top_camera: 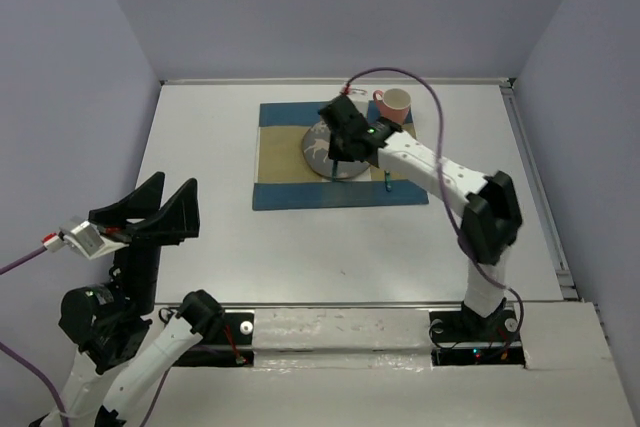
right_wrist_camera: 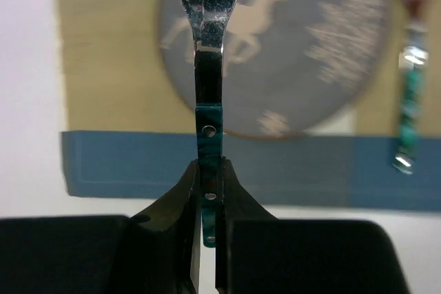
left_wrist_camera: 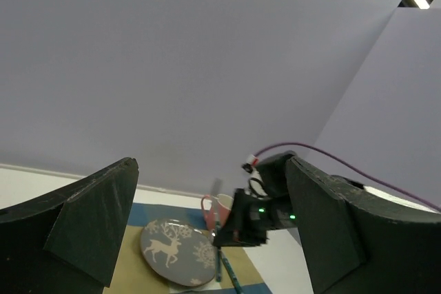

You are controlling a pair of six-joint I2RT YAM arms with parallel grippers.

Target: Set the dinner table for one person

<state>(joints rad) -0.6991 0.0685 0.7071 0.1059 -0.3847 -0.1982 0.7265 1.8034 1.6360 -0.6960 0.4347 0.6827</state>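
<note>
The top edge of the right wrist view cut off the head of the utensil (right_wrist_camera: 209, 122), so its kind was unclear. The plate (right_wrist_camera: 310, 53) was cut there too. Another utensil (right_wrist_camera: 409, 101) at right was blurred.

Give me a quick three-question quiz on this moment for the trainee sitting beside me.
1. True or false: the left gripper is shut.
2. What is the right gripper clamped on? A nothing; B a teal-handled utensil; C a napkin.
3. Fill in: the reindeer plate rests on the striped ____.

Key
1. False: its jaws stand wide open, with nothing between them.
2. B: the fingers pinch the handle, with the metal end pointing away over the plate.
3. placemat.
</note>
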